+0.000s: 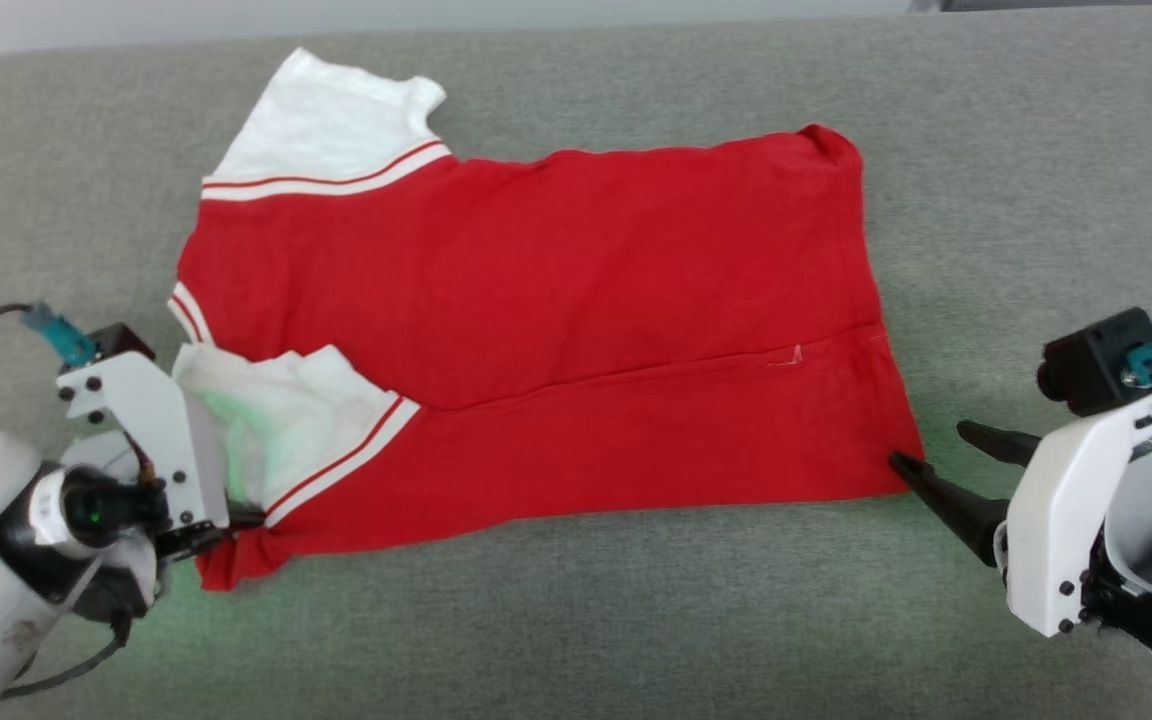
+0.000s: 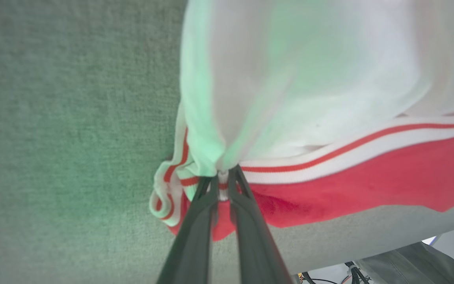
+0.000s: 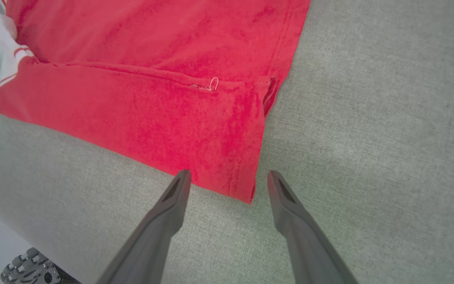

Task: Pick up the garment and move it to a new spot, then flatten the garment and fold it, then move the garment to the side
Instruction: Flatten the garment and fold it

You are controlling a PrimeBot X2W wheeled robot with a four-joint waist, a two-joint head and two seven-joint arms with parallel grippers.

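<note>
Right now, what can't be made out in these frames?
- Left wrist view: how many garment layers the shut left hand pinches; cloth bunches at the tips, washed in green glow.
- Head view: that hand's tips, hidden behind its arm's white bracket and the white sleeve.
- Right wrist view: whether the open right hand touches the hem corner or grey surface; height unreadable.

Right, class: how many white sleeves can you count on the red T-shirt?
2: the far sleeve lies spread flat; the near sleeve is bunched at the left fingers.
</note>
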